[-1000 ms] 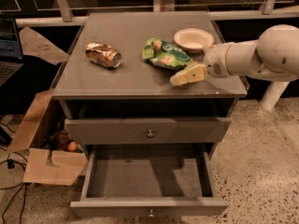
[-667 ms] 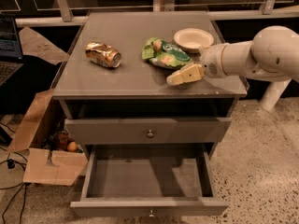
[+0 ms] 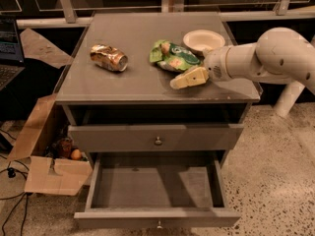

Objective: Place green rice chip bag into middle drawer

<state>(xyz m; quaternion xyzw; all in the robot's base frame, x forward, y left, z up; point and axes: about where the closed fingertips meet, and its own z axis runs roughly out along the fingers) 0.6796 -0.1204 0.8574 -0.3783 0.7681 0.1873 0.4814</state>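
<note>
The green rice chip bag (image 3: 176, 58) lies wrinkled on the grey cabinet top (image 3: 128, 85), right of centre, just left of a white bowl (image 3: 203, 40). My gripper (image 3: 189, 77) sits low over the cabinet top, at the bag's front right edge, on the end of the white arm that reaches in from the right. It holds nothing that I can see. The middle drawer (image 3: 152, 186) is pulled open below, with a bare grey floor and a small knob on its front panel.
A dented gold-brown can (image 3: 109, 57) lies on the left of the cabinet top. A closed grey drawer (image 3: 123, 137) with a knob sits above the open one. An open cardboard box (image 3: 44, 166) stands on the floor at left, and a laptop (image 3: 10, 43) behind it.
My gripper has moved slightly left, closer to the green bag. The bag, the can, the bowl and the drawers have not moved.
</note>
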